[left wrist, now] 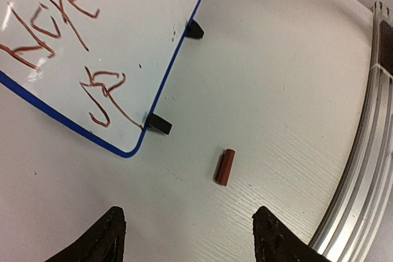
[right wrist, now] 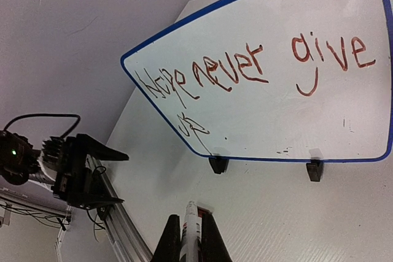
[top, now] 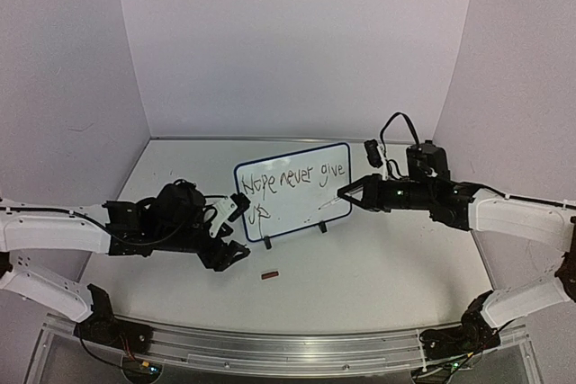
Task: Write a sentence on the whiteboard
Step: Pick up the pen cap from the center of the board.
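An aluminium rail (top: 288,348) runs along the bottom edge of the top view and bounds the near side of the table (top: 387,258). Just above it, at lower centre, a small red-brown cylinder (top: 270,273) lies on its side on bare white surface, apart from everything else. In the left wrist view the cylinder sits right of centre, between the fingertips at the bottom of the frame and the board's nearer foot (left wrist: 159,124).

Left of centre in the top view, the left gripper (top: 238,229) has its jaws spread wide with nothing between them. It is just beside the lower left corner of the whiteboard (top: 306,209).

Right of centre, the right gripper (top: 346,191) is clamped on a marker (right wrist: 190,228) that points left in front of the board. The right wrist view shows bare table between the marker tip and the board.

The whiteboard stands at centre on two black feet. It leans back, and its blue frame is clear of both side walls. The sentence (top: 292,179) runs along the board's upper part, with "Hope never give" on top and "up" below at the left. The board's lower right is blank.

Beyond the board, at the top of the frame, is the bare back wall (top: 297,42).
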### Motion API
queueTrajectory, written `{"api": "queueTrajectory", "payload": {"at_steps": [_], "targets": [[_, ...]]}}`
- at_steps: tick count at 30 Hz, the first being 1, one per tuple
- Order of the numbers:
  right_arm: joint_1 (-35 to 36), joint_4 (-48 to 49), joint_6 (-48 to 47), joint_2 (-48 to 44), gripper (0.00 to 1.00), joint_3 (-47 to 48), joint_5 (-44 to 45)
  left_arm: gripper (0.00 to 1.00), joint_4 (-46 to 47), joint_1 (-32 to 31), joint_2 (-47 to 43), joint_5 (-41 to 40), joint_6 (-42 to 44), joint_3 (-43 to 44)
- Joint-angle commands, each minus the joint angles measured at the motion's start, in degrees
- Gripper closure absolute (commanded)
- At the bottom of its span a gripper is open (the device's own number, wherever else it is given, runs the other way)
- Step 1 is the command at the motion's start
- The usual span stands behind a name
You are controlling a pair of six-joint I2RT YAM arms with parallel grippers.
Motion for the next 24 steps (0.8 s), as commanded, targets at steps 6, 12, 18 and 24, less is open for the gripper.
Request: {"api": "queueTrajectory", "payload": {"at_steps": [6, 12, 18, 24], "targets": [[0.0, -1.7, 2.4, -4.4, 1.0, -2.2, 3.1, 0.53, 10.6, -0.9, 13.1, 3.8, 0.8, 2.4], [0.0, -1.8, 2.8, -5.0, 1.0, -2.7, 4.3, 0.61, 14.1, -1.0, 18.8, 5.0, 2.4, 4.0], [0.0, -1.8, 3.3, -5.5, 1.0, -3.2, 5.5, 0.65, 13.9, -2.4, 24.4, 4.5, 4.2, 6.8], [0.0, -1.7, 3.7, -6.5, 1.0, -4.2, 7.2, 0.68, 13.7, -3.0, 27.2, 3.1, 4.8, 7.3]]}}
